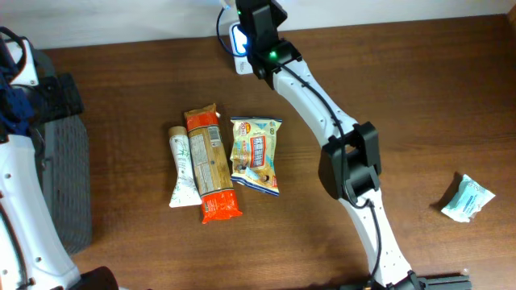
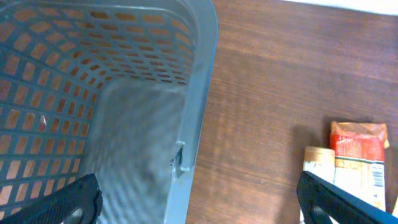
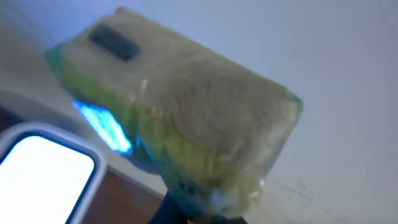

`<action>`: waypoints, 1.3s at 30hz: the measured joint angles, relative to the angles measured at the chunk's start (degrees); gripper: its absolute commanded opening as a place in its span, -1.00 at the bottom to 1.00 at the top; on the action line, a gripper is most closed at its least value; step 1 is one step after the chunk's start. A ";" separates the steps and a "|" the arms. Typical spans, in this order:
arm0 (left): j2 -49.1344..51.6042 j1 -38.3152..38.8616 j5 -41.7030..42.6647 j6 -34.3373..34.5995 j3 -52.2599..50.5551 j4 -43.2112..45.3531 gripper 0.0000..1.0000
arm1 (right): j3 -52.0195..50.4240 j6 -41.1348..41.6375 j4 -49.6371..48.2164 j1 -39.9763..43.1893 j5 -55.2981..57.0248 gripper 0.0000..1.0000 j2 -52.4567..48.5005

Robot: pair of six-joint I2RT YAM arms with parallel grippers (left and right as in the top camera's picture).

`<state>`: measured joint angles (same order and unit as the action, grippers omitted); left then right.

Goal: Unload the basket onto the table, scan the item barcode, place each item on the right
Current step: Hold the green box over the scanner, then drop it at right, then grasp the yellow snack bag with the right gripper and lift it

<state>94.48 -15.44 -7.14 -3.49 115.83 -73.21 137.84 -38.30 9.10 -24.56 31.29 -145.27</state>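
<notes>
One packet sits pinched in your right jaws just above the scanner, probably tilted so its barcode meets the light; left jaws spread wide, well left of the scanner.

The white right arm rises from the table's near edge, bends at a black elbow joint and stretches away to the far edge, where a green light glows on its black wrist. The right hand is clamped shut on a yellowish packet in clear wrap. The white left arm runs along the left edge. The left hand points downward, its black fingers spread fully wide.
</notes>
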 measured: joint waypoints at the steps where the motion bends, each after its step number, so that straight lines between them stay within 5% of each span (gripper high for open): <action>1: 0.00 0.00 0.00 0.00 0.00 0.11 0.98 | 0.04 -1.68 -3.48 0.46 0.17 -0.92 -1.29; 4: 0.00 0.00 0.00 0.00 0.00 0.04 0.98 | -0.17 -11.08 -4.35 1.29 -1.53 -0.92 -6.54; 13: 0.00 0.00 0.02 0.00 0.00 0.07 0.98 | -1.16 -12.94 1.14 1.27 -2.56 -0.92 -6.99; 16: 0.00 0.00 0.02 0.00 0.00 -0.07 0.98 | -2.47 -1.03 22.40 2.58 -13.16 -0.92 0.90; 20: 0.02 0.00 0.00 0.00 0.00 0.11 0.98 | -1.68 22.71 51.91 9.01 -24.02 -0.92 25.86; 21: 0.02 0.00 0.02 0.00 0.00 0.20 0.98 | -0.15 31.69 68.02 14.16 -25.49 -0.92 31.19; 24: 0.02 0.00 0.00 0.00 0.00 0.00 0.99 | -1.79 43.71 86.18 27.10 -26.14 -0.92 26.84; 27: 0.02 0.00 0.02 0.00 0.00 0.07 0.98 | -9.92 47.58 86.73 35.34 -26.64 -0.92 22.71; 29: 0.02 0.00 0.02 0.00 0.00 0.07 0.98 | -18.88 48.83 83.89 41.51 -26.67 -0.11 22.18; 32: 0.02 0.00 0.00 0.00 0.00 0.04 0.98 | -26.77 48.92 82.18 46.99 -26.73 0.55 22.18; 36: 0.02 0.00 0.02 0.00 0.00 0.02 0.98 | -22.77 33.40 82.34 42.53 -46.71 0.73 22.21; 37: 0.02 0.00 0.00 0.00 0.00 0.02 0.98 | -22.16 30.99 81.15 36.74 -49.94 0.94 22.21; 39: 0.02 0.00 0.00 0.00 0.00 0.02 0.98 | -21.86 30.40 76.89 23.52 -52.74 0.97 22.21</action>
<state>94.50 -15.44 -7.14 -3.49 115.83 -73.19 115.98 -7.90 86.00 -1.04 -21.45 -123.07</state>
